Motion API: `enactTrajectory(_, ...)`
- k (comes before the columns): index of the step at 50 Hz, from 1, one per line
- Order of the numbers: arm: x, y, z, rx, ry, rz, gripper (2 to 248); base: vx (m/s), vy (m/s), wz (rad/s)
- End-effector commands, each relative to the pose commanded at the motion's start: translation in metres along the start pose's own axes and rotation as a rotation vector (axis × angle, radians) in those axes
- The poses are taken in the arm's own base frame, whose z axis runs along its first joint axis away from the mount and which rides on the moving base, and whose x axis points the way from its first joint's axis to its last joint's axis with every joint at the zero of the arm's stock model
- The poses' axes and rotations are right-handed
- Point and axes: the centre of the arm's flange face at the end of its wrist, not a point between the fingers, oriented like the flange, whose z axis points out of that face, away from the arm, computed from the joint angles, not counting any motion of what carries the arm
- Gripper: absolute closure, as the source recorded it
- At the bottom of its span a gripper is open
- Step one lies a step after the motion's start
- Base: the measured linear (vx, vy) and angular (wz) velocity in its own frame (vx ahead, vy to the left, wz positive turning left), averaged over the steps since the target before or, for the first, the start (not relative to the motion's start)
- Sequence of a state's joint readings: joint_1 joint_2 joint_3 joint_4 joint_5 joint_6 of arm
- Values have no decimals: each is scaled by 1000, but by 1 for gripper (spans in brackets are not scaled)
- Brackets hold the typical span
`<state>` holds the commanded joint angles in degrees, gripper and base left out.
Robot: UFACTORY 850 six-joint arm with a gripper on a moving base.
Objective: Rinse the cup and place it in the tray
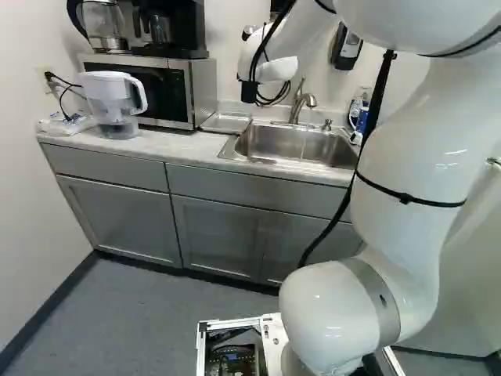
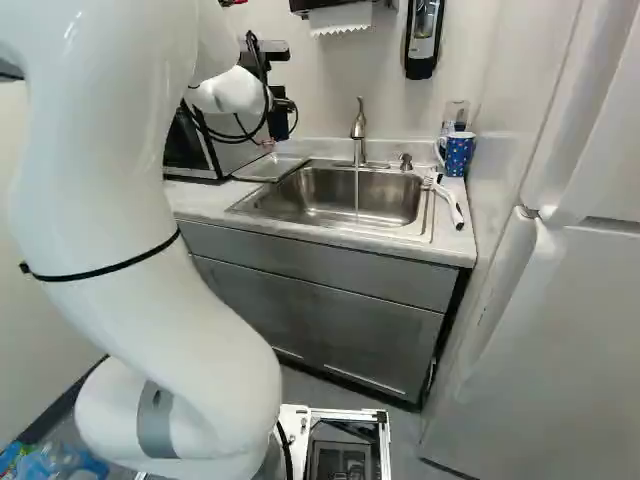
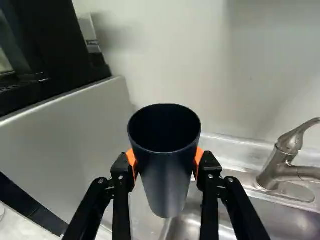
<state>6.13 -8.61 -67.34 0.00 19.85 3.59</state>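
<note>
In the right base view the black gripper (image 2: 282, 118) is raised beside the microwave, over the counter left of the sink (image 2: 330, 210). The wrist view has the gripper (image 3: 166, 162) shut on a dark cup (image 3: 167, 182), an orange pad against either side; the cup's open mouth faces the camera and its inside looks dark. In the base views the cup cannot be made out. A shallow tray (image 1: 226, 122) lies on the counter between microwave and sink. From the faucet (image 2: 358, 130) a thin stream of water (image 2: 357, 190) falls into the sink.
The microwave (image 1: 168, 90) stands close beside the gripper, with a white pitcher (image 1: 113, 102) at its other side. Right of the sink are a blue mug (image 2: 458, 152) and a white-handled brush (image 2: 450, 203). A soap dispenser (image 2: 423, 40) hangs on the wall.
</note>
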Motion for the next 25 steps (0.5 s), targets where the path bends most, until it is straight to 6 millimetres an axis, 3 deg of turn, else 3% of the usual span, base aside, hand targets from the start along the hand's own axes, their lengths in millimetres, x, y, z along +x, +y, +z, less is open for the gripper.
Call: enactTrajectory(25, -14, -28, 38, 44, -24, -10, 125, 0, 0, 0)
